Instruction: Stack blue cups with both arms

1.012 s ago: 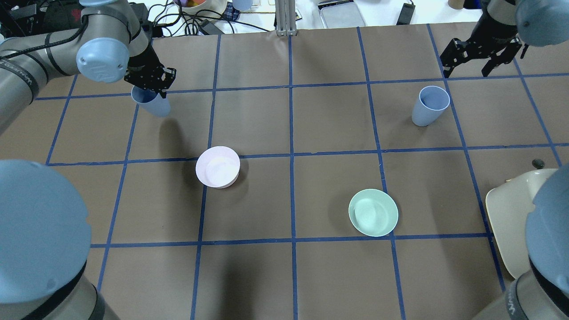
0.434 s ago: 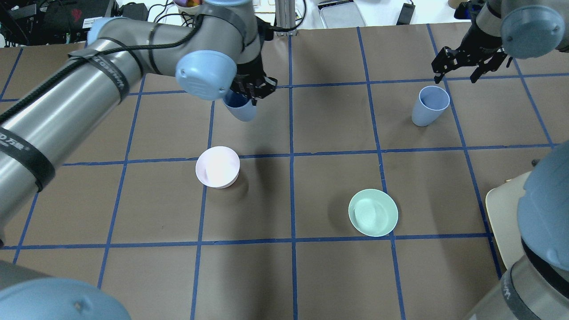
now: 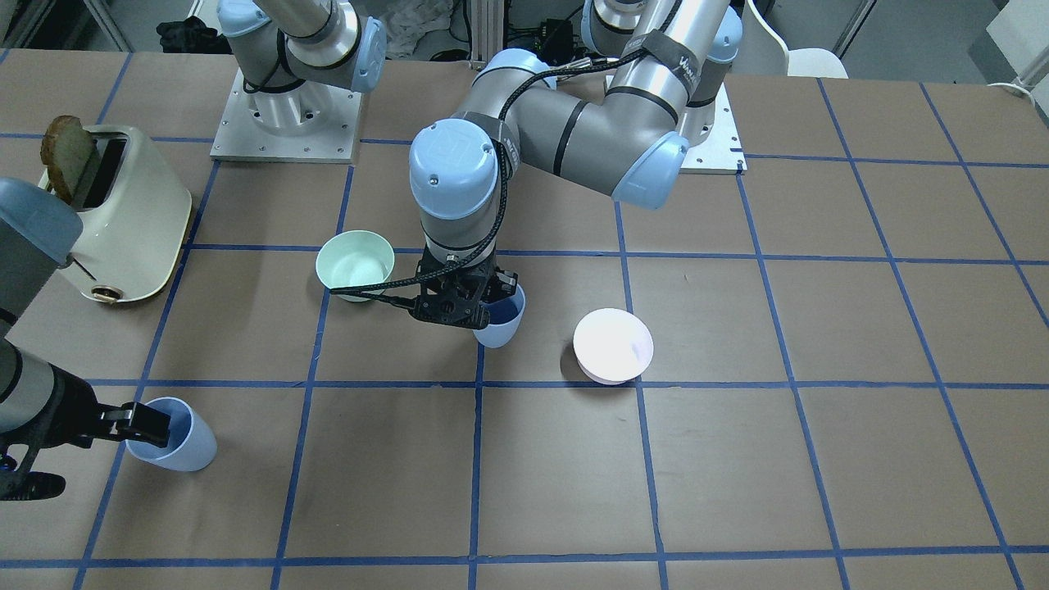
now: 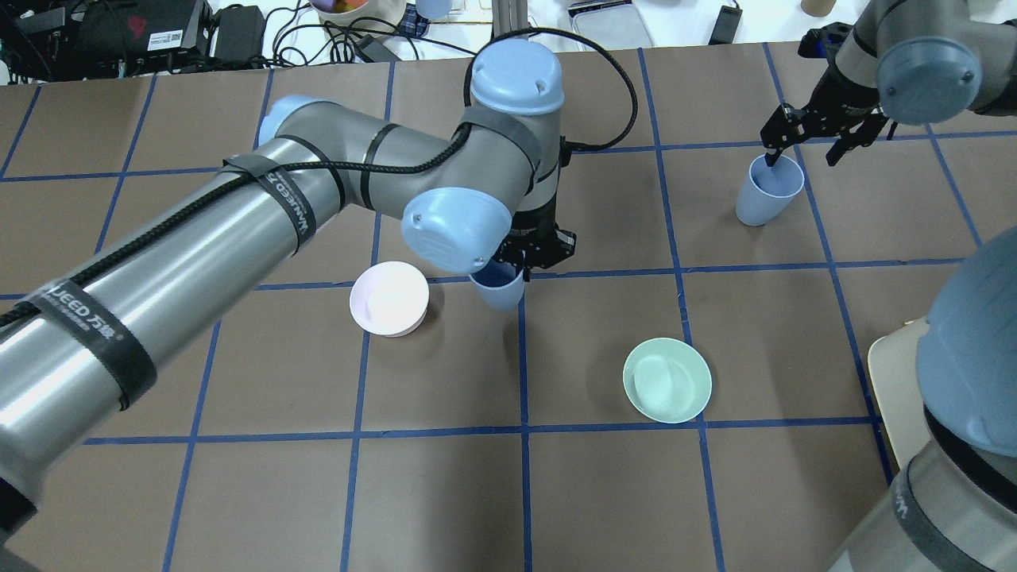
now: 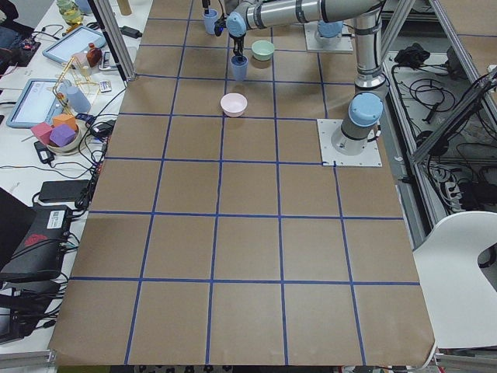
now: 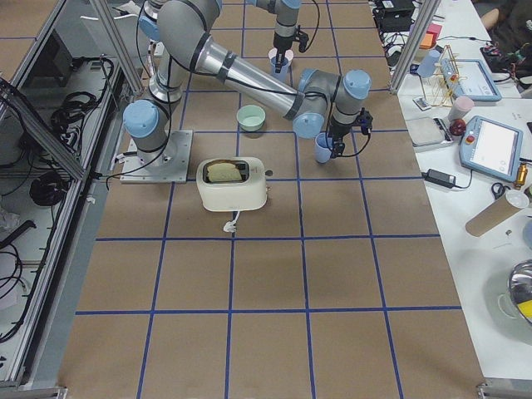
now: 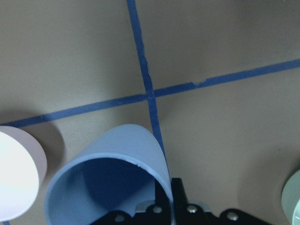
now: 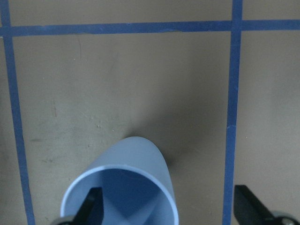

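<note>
My left gripper is shut on the rim of one blue cup and holds it upright near the table's middle, between the two bowls. It also shows in the front view and the left wrist view. The other blue cup stands at the far right. My right gripper is open and straddles that cup's wall, one finger inside the rim and one outside. The right wrist view shows this cup with a finger inside it.
A pale pink bowl sits just left of the held cup. A mint-green bowl sits nearer, to the right. A cream toaster with toast stands at the table's right edge. Cables and clutter lie beyond the far edge.
My left arm has carried its cup from the far left to the middle, toward the near side. My right gripper has moved in over the other cup's rim.
</note>
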Robot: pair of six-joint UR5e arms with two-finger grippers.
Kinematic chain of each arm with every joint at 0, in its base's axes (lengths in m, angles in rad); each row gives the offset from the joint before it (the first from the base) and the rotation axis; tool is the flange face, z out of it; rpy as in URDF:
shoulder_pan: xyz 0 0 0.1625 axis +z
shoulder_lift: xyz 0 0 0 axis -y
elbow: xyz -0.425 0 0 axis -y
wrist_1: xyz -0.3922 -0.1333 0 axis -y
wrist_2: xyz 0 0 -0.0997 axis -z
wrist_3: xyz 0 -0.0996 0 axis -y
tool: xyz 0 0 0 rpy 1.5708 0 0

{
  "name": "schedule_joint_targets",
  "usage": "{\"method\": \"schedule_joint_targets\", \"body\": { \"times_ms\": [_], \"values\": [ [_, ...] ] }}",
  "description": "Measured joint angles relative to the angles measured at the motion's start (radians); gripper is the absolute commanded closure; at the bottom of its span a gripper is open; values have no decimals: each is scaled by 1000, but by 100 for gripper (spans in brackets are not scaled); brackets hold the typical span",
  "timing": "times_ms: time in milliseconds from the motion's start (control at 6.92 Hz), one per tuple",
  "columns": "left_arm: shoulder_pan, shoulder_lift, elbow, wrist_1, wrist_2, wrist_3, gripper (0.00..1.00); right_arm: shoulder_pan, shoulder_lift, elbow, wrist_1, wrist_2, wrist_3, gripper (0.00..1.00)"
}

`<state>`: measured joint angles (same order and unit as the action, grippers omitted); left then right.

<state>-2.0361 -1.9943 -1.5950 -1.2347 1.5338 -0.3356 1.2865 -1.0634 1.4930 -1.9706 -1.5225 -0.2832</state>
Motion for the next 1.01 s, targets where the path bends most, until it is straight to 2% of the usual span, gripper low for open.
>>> {"method": "schedule_joint_targets", "body": {
  "times_ms": [145, 289, 434, 578, 1012],
  "values": [
    [-12, -2, -14, 16, -23, -42, 100, -1, 1, 18, -31, 0, -7, 45],
    [-23, -5, -19, 24, -36, -62, 59, -1, 2, 32, -49, 1, -19, 63],
    [-33, -10, -23, 29, -40, -70, 2, -1, 3, 41, -63, 2, -25, 76],
    [-39, -13, -29, 30, -41, -73, 0, -1, 3, 45, -76, 2, -28, 86],
    [-9, 25, -2, 26, -27, -69, 0, 1, -29, 43, -56, -2, -20, 91]
  ]
}}
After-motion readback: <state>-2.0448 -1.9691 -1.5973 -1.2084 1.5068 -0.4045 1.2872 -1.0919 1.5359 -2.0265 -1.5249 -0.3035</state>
